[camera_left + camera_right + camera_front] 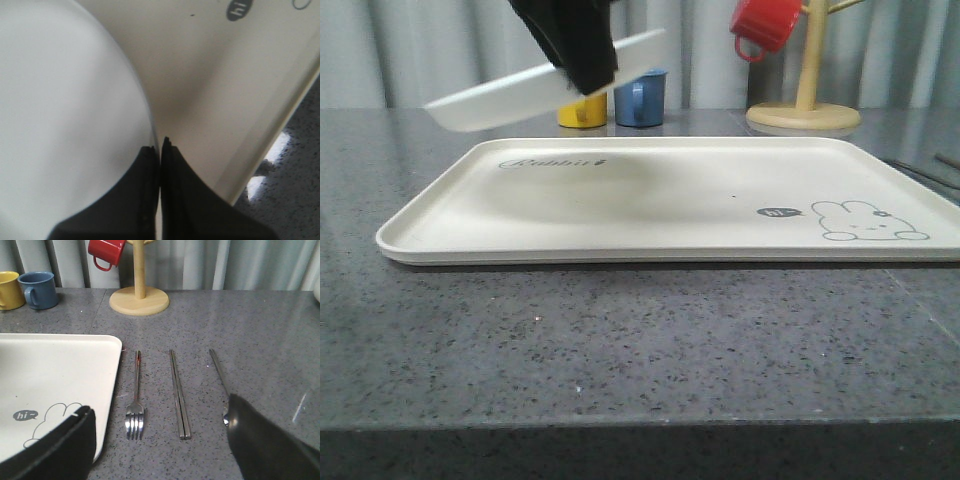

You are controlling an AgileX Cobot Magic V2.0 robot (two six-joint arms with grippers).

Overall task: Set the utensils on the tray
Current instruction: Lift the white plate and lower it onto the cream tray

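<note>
My left gripper (588, 75) is shut on the rim of the round white plate (500, 98), holding it tilted in the air above the cream tray (650, 200). From the left wrist, the plate (65, 115) lies beside the closed fingertips (160, 150), with the tray (210, 80) beneath. On the grey table right of the tray (55, 375) lie a silver fork (136, 405), a pair of chopsticks (178, 395) and a spoon (220, 375) in a row. My right gripper (160, 440) hangs open above the fork and chopsticks; one finger hides the spoon's bowl.
A yellow mug (582, 110) and a blue mug (640, 98) stand behind the tray. A wooden mug tree (805, 110) with a red mug (765, 25) hanging on it stands at the back right. Grey curtain closes the back.
</note>
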